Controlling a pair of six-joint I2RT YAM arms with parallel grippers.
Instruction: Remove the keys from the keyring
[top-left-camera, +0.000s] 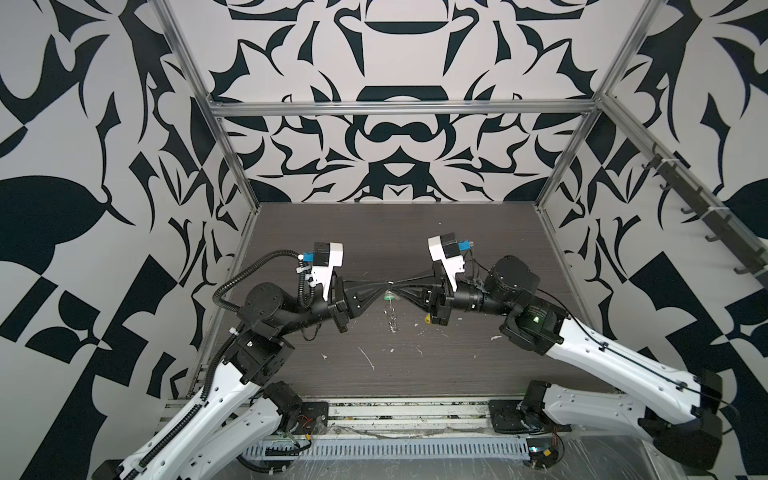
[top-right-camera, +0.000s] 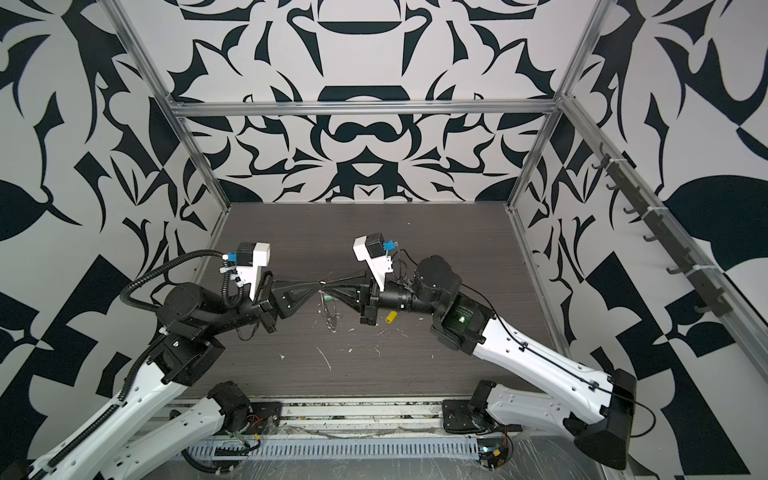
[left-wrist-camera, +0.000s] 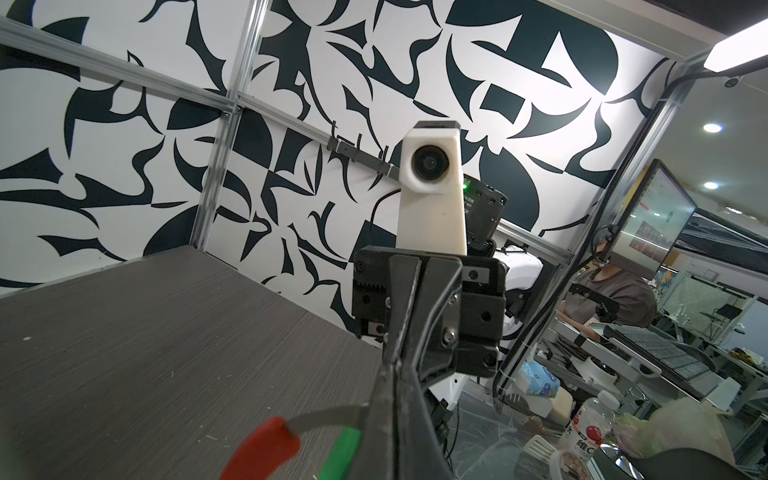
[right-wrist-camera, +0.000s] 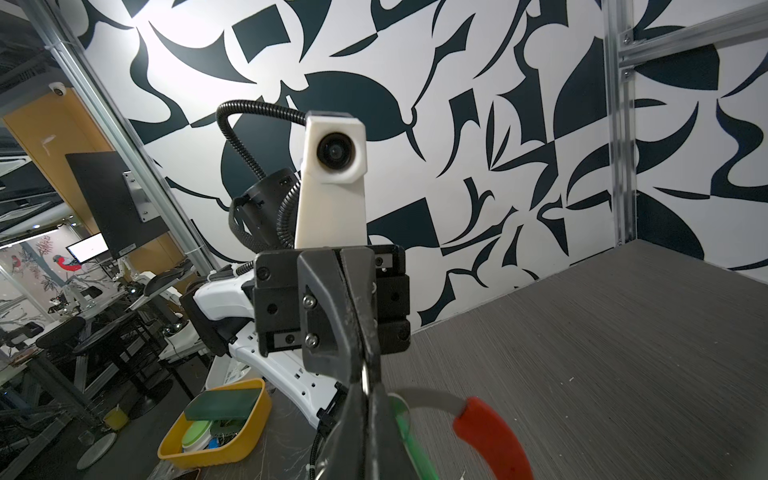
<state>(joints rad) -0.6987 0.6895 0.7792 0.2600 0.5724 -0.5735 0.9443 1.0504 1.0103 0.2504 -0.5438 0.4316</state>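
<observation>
On the table (top-left-camera: 374, 232), only top views show the yellow key (top-right-camera: 390, 317).

top views: high, front, looking down over whole bench (top-left-camera: 457, 365), nearly identical | wrist views: low, close-up, facing each other across bench

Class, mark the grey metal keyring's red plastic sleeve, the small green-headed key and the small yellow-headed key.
keyring's red plastic sleeve (left-wrist-camera: 266, 446): left wrist view, middle of its arc.
green-headed key (left-wrist-camera: 341, 453): left wrist view, on the green head.
yellow-headed key (top-right-camera: 390, 317): in a top view, on the yellow head.
</observation>
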